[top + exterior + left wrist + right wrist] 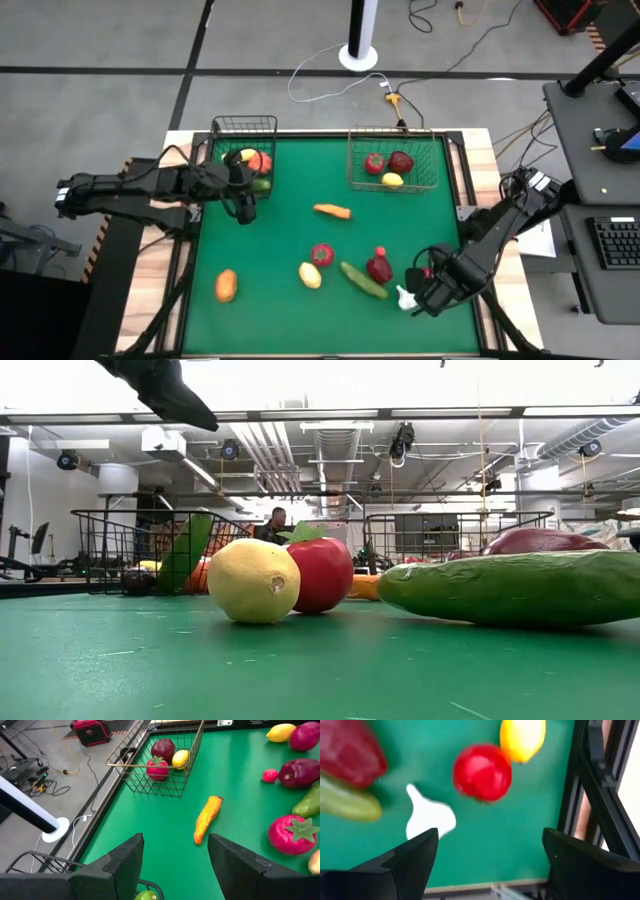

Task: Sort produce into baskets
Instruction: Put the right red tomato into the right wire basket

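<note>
The dark wire basket [244, 128] at the far left holds yellow, orange and green produce. The wider basket [397, 186] at the far right holds a red, a dark red and a yellow piece [165, 757]. On the green table lie a carrot [332, 210], a tomato [322, 254], a lemon [310, 275], a cucumber [363, 280], a dark red pepper [379, 266], a white garlic [427, 815] and an orange piece [226, 285]. My left gripper [175, 845] hangs open beside the dark basket. My right gripper [487, 845] points down, open, above the table's near right corner, the garlic just beside it.
A red round piece [482, 772] and a yellow one [522, 740] lie close to my right gripper, next to the table's black frame [575, 795]. Bare green mat [280, 235] shows between the carrot and the near row of produce.
</note>
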